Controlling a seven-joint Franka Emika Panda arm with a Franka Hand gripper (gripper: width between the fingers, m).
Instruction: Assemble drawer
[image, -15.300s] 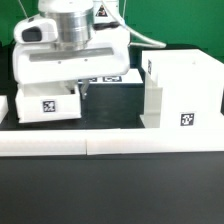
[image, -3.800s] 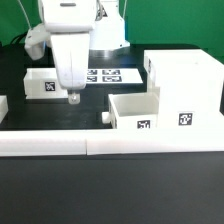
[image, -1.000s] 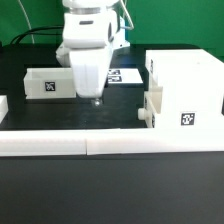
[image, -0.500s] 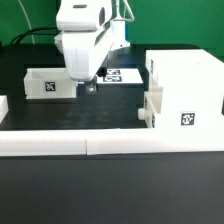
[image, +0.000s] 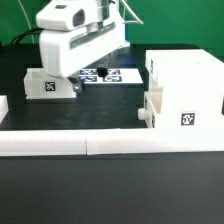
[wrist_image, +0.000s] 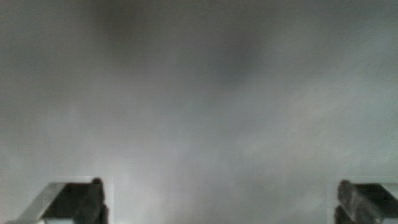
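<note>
The tall white housing stands at the exterior view's right, with a tag on its front. One small tray sits pushed into its lower opening, its end still sticking out. The second tray lies at the exterior view's left, its tag facing front. My gripper hangs tilted just beside that left tray, at its right end. In the wrist view the gripper is open and empty, with dark fingertips far apart over a blurred grey surface.
The long low white border wall runs along the front. The marker board lies flat behind the gripper. Another white piece shows at the exterior view's left edge.
The gripper has moved a little and tilted, ending beside the left tray. The tray in the housing has been pushed in.
</note>
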